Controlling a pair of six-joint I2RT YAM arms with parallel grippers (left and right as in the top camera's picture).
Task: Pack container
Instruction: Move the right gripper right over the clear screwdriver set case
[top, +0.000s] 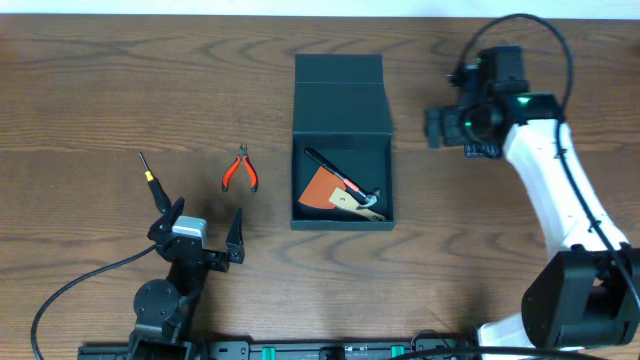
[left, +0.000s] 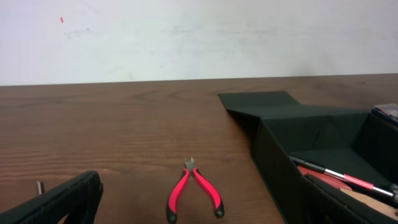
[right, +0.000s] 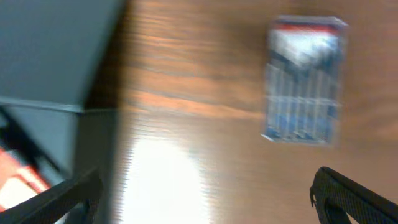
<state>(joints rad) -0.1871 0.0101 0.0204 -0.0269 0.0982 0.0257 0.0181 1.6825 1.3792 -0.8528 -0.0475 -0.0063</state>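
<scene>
**Q:** Where is the dark teal-green cardboard box (top: 342, 222), and how do the grippers stand?

**A:** It sits mid-way across the brown wooden surface (top: 100, 80), flap lid open, with a hammer (top: 362, 200) and other tools inside. The left gripper (top: 203, 230) is open and empty, near the red-handled pliers (top: 240, 170). The right gripper (right: 205, 182) is open and empty above a blurred, clear blister pack of blue tools (right: 303, 81).

**Q:** Likely faults?

**A:** The flat pack may slip from a shallow pinch. A carried item may also catch the box wall and shift the box.
</scene>
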